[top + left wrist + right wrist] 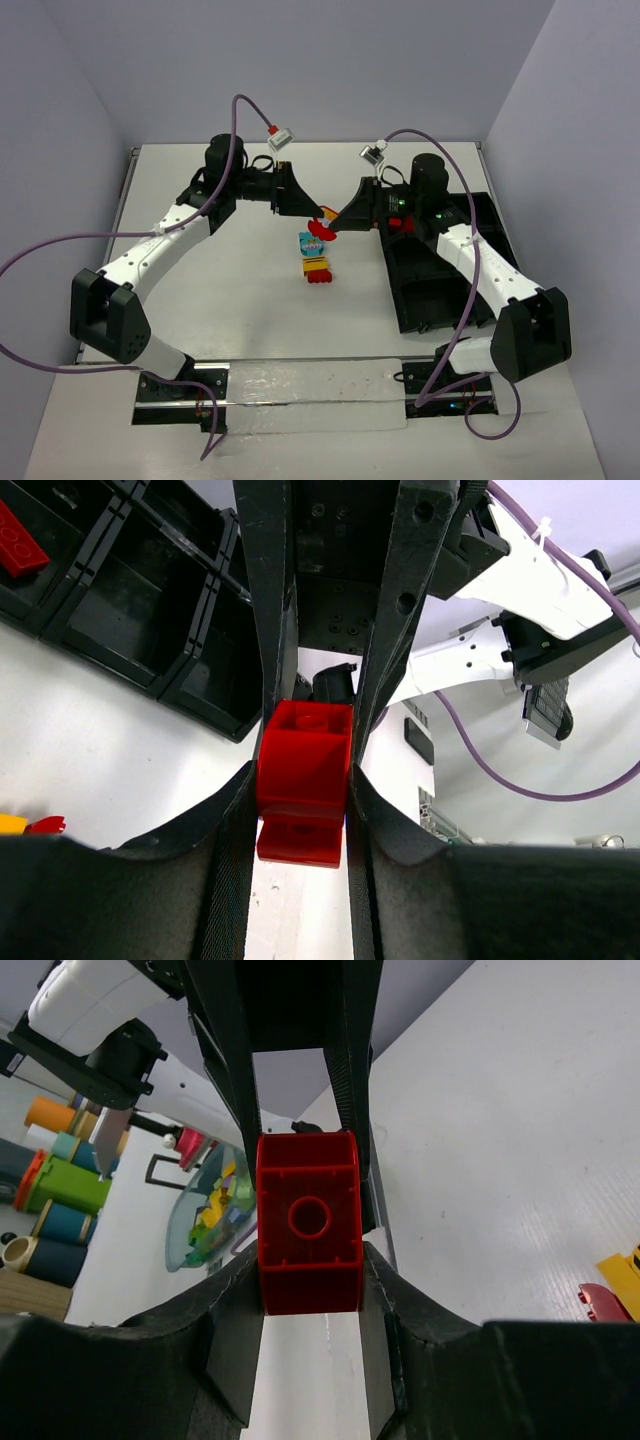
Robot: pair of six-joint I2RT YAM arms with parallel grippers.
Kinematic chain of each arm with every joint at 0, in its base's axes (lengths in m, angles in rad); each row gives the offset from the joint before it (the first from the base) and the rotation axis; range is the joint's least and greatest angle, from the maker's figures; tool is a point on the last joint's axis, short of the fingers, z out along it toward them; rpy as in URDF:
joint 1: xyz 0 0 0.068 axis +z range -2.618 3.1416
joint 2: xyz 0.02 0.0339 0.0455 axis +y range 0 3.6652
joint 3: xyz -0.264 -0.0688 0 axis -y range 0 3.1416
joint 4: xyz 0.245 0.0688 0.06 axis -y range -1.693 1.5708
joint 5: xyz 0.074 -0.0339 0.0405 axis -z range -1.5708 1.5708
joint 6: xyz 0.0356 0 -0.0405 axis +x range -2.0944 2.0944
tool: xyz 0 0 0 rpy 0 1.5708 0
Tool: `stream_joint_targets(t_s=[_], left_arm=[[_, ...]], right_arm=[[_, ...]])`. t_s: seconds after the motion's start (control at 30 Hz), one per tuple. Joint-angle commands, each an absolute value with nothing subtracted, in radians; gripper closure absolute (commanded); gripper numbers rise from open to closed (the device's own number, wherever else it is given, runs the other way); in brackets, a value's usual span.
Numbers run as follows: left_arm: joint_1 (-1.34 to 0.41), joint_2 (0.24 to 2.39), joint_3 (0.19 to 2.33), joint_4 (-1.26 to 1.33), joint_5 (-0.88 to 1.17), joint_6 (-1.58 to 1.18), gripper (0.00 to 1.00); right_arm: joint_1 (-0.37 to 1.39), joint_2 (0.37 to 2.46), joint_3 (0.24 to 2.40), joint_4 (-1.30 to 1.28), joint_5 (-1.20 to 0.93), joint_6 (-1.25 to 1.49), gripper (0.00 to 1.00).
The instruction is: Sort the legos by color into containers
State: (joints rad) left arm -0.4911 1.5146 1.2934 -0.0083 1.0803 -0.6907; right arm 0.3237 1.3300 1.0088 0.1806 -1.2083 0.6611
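Both arms meet over the middle of the surface [250, 300], and a red lego [318, 229] hangs between them, lifted clear above the loose pile. The left pincer [303, 792] is clenched on it from the left and the right pincer [310, 1260] is clenched on it from the right, so each wrist view shows red plastic wedged between its own fingers. I cannot tell whether this is one brick or two stuck together. Below it, a little nearer, lie a cyan lego [305, 243], a yellow lego [315, 264] and another red lego [319, 277]. The containers [430, 300] sit to the right, and a far bin already holds a red piece [401, 222]. This looks like a hand-over or a pull-apart of the red piece. Next, the left pincer should probably let go, or both should draw apart, before the right arm carries the red lego to that far bin.
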Motion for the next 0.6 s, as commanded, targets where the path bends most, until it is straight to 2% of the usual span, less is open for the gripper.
stream_joint_targets(t_s=[0.0,0.07,0.1,0.17,0.2,0.23,0.57], left_arm=[[-0.493,1.485,1.313,0.022,1.074,-0.683,1.00],[-0.490,1.485,1.318,-0.001,1.050,-0.680,0.97],[-0.487,1.487,1.325,-0.025,1.039,-0.676,0.87],[-0.481,1.487,1.335,-0.060,1.027,-0.664,0.38],[-0.477,1.483,1.338,-0.065,1.018,-0.660,0.16],[-0.471,1.474,1.337,-0.085,1.008,-0.644,0.01],[-0.405,1.387,1.185,-0.068,1.050,-0.653,0.03]], right_arm=[[0.336,1.321,1.009,0.230,-1.195,0.659,1.00],[0.337,1.319,1.008,0.224,-1.180,0.657,1.00],[0.336,1.319,1.008,0.214,-1.174,0.652,1.00],[0.336,1.319,1.015,0.184,-1.156,0.633,1.00],[0.336,1.319,1.018,0.172,-1.146,0.626,1.00],[0.336,1.318,1.022,0.155,-1.131,0.617,1.00],[0.331,1.325,1.049,0.139,-1.095,0.617,1.00]])
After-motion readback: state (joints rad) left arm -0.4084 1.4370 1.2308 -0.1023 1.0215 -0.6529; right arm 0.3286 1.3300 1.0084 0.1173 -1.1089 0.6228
